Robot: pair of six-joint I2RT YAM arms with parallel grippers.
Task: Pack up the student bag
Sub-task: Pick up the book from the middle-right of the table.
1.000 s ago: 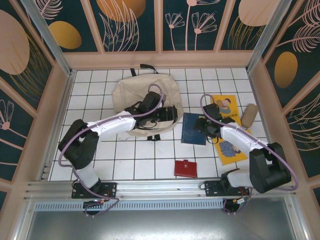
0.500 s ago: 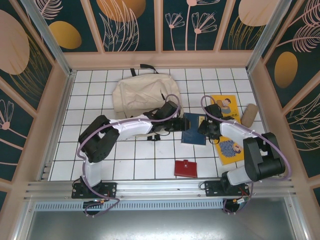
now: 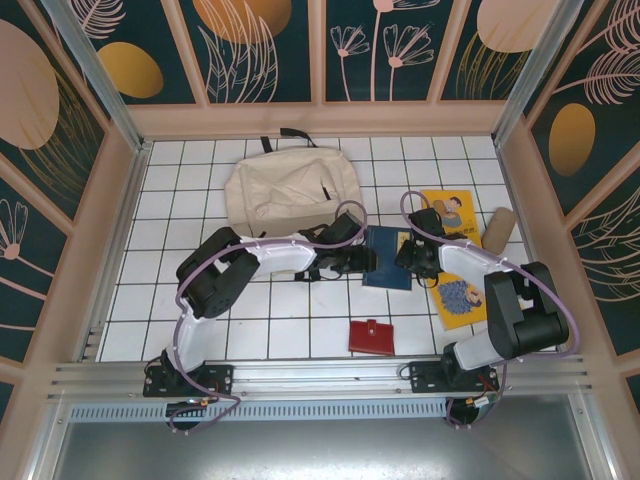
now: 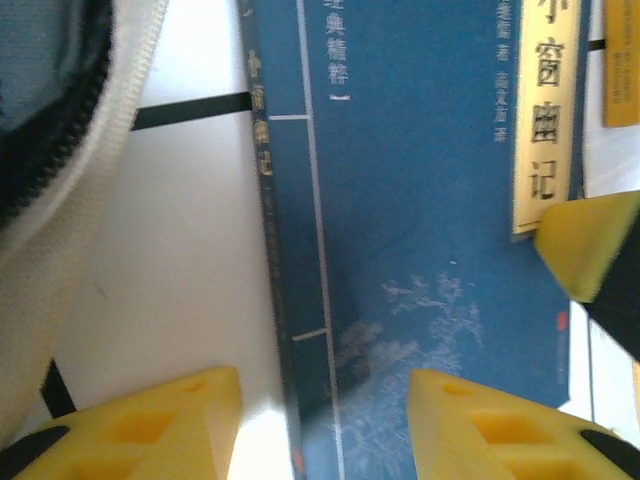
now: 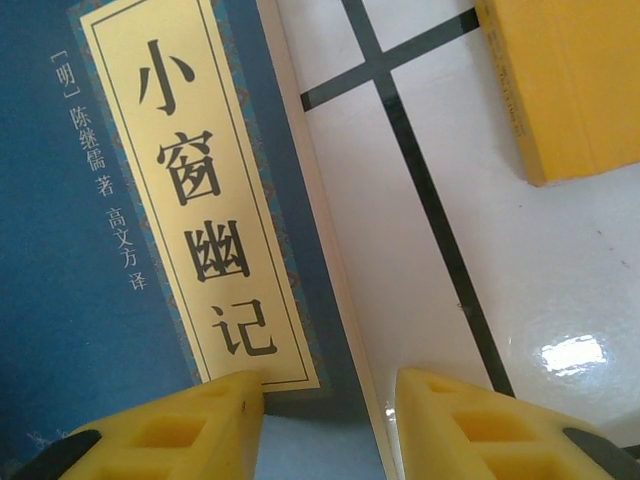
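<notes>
Left hand (image 3: 358,262) and right hand (image 3: 407,258), both parted and gripping nothing, straddled opposite long edges of the blue book (image 3: 386,250); the bag (image 3: 290,190) lay flat on the bench (image 3: 250,322) far-left, nearer the left arm.

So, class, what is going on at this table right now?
Both arms are at the blue book beside the bag. The left gripper straddles its spine edge, the right gripper its opposite edge, jaws open on both. The book lies flat on the table, not yet lifted.
</notes>
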